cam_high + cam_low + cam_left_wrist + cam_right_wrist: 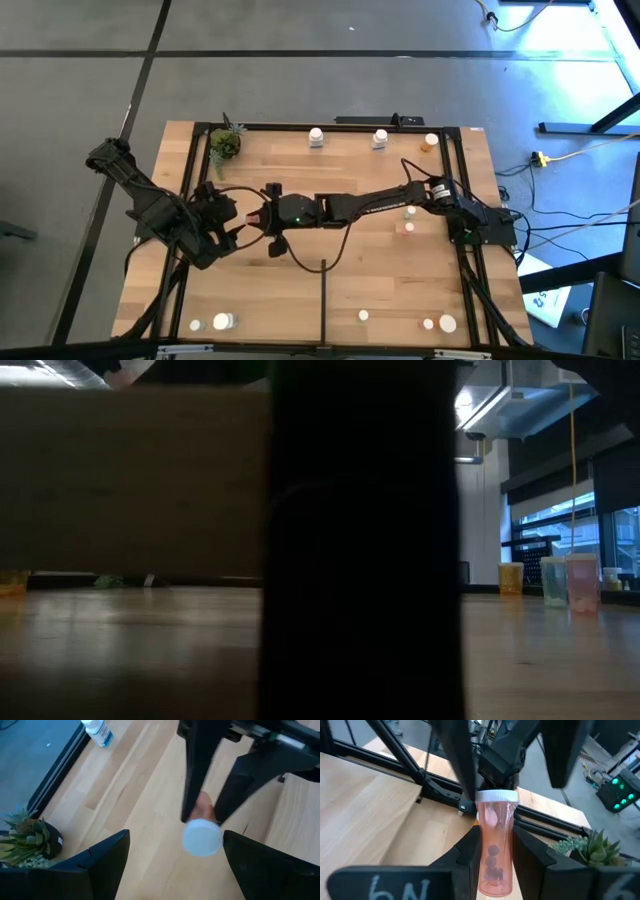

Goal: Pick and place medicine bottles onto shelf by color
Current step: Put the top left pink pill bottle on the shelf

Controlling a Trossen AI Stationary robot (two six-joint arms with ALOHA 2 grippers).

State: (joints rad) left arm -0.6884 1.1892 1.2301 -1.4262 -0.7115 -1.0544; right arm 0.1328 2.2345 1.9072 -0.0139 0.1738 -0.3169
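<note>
Two end effectors meet mid-shelf: the right end effector is clamped on a pink medicine bottle, while the left end effector gapes wide and empty just in front of it. Farther off, other bottles stand along the shelf edges, so sorting looks well under way, not finished.
</note>
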